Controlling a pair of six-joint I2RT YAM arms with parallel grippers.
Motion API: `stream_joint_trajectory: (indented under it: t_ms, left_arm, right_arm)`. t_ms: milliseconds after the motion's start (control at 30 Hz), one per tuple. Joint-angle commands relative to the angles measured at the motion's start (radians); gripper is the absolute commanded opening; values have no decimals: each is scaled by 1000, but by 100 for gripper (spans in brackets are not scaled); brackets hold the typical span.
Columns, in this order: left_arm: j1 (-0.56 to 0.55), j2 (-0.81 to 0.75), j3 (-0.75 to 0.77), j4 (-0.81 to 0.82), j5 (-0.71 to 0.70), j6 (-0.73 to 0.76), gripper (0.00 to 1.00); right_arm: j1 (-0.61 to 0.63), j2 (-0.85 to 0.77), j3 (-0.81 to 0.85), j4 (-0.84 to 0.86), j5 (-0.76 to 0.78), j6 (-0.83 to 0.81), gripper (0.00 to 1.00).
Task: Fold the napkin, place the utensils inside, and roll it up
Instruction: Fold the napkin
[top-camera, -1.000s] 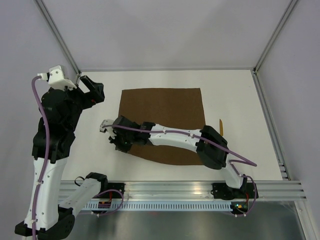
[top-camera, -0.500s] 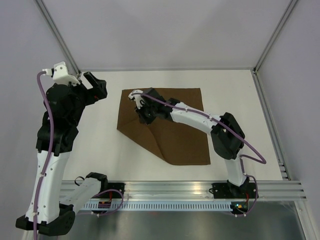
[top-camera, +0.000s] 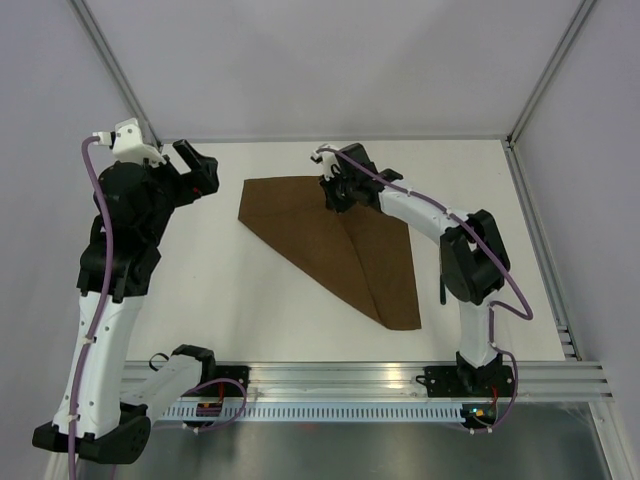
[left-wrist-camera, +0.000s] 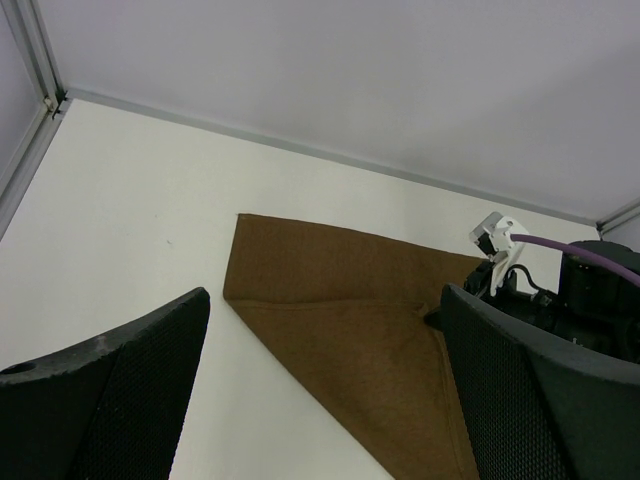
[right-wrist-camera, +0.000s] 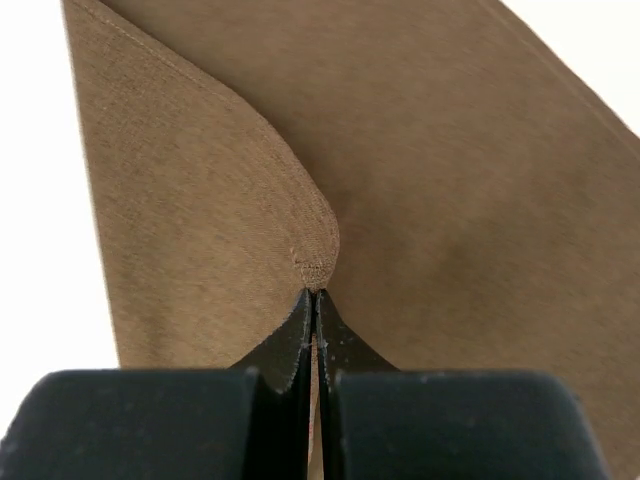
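We've got R gripper (right-wrist-camera: 314, 305) clenched on the napkin (top-camera: 345, 250) corner, L gripper (top-camera: 200, 172) released & idle, so we should match edges, lay it flat w/o wrinkles before letting go.

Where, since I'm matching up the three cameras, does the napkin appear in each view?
Top external: the napkin lies mid-table, folded diagonally.
Left wrist: lower centre, between the open fingers that frame the picture.
Right wrist: it fills most of the frame.
Shared landmark: the folded-over corner pinched by the right gripper, visible in all three views.
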Motion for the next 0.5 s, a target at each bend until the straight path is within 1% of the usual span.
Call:
stream_joint_trajectory:
  t_ms: [0,300,467]
  left_arm:
    - [2,3,-4,43,30,4,100]
    - [2,6,-9,46,33,3,100]
    - [2,11,-10,45,36,1,100]
  right_arm:
    - [-41,-19,-19,43,31,-31,0]
    - [-144,-3,-18,81,51,-37,0]
    - [-177,-2,-20,96,55,-29,0]
